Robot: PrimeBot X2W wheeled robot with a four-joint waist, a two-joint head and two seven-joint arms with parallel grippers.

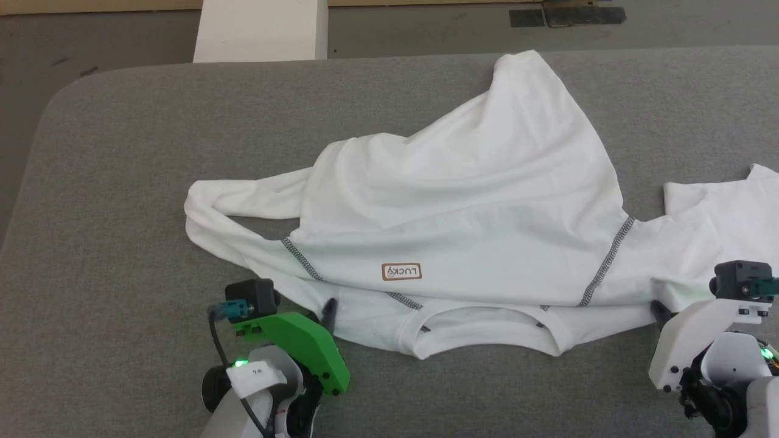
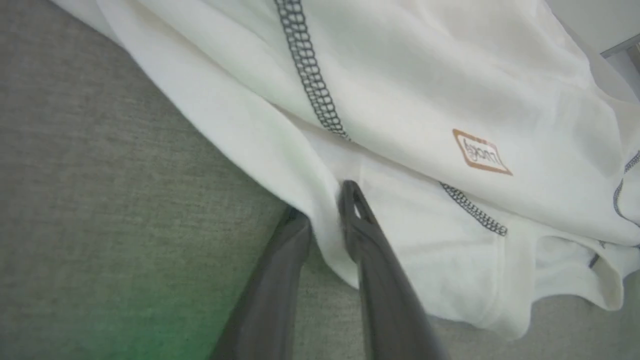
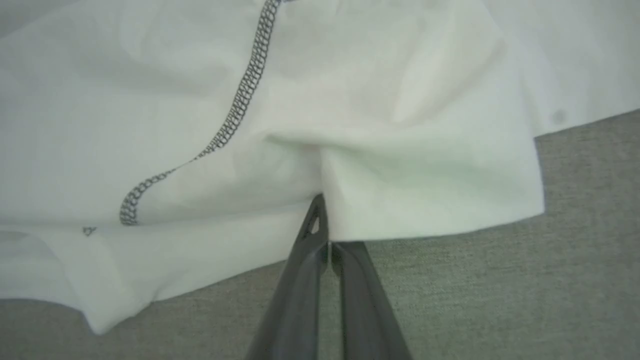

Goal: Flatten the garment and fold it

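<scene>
While the shirt (image 1: 462,201) lies rumpled across the middle of the grey bench (image 1: 122,182), collar (image 1: 487,328) side nearest the robot, the left tool (image 2: 322,202) is at its near left edge. One of the fingers (image 2: 380,280) is on top of the cloth and one beside it, with a gap, so I honestly can't tell if it's pinching. A brown label (image 1: 401,271) sits mid-shirt, just above the collar. Over on the right, the right tool (image 3: 320,220) is clenched on the shirt's near right edge.

Even diffuse light; soft shadows under garment (image 1: 475,182); wrist views blurred; green glow (image 2: 150,340) tints left wrist view
</scene>
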